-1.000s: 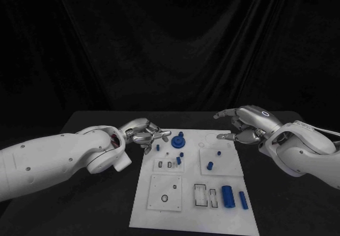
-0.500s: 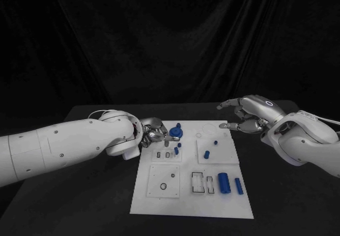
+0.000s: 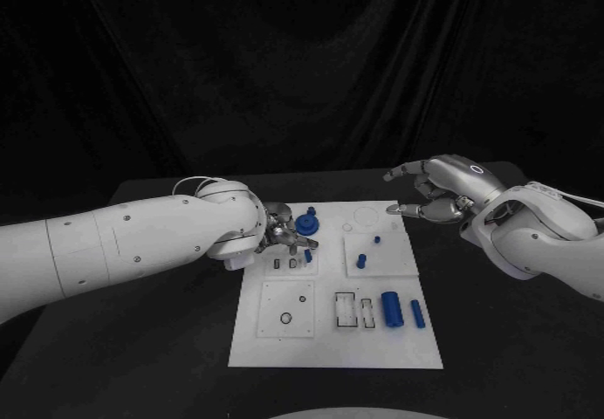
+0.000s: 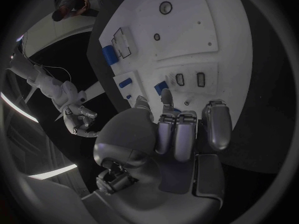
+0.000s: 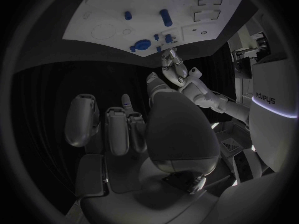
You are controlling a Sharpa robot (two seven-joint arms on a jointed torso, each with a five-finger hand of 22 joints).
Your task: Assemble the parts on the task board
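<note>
The white task board (image 3: 378, 340) lies mid-table. On its far left stands a round blue part (image 3: 308, 226), with a small blue peg (image 3: 308, 256) just nearer, beside two slots. My left hand (image 3: 284, 237) hovers over that corner; its fingertips (image 4: 167, 95) reach toward the peg (image 4: 161, 88) with nothing between them. Two more pegs (image 3: 361, 260) (image 3: 376, 238) stand right of centre. A thick blue cylinder (image 3: 393, 309) and a slimmer one (image 3: 416, 313) lie near the right edge. My right hand (image 3: 438, 194) hangs above the far right corner, fingers apart and holding nothing.
Black table (image 3: 151, 332) surrounds the board on all sides. A square sub-plate with small holes (image 3: 287, 308) and two empty rectangular slots (image 3: 353, 312) sit on the board's near half. My left forearm (image 3: 126, 240) stretches over the table's left side.
The camera has shifted. My left hand has moved right, from the board's left edge to over the slots beside the round blue part. The right hand has stayed about where it was.
</note>
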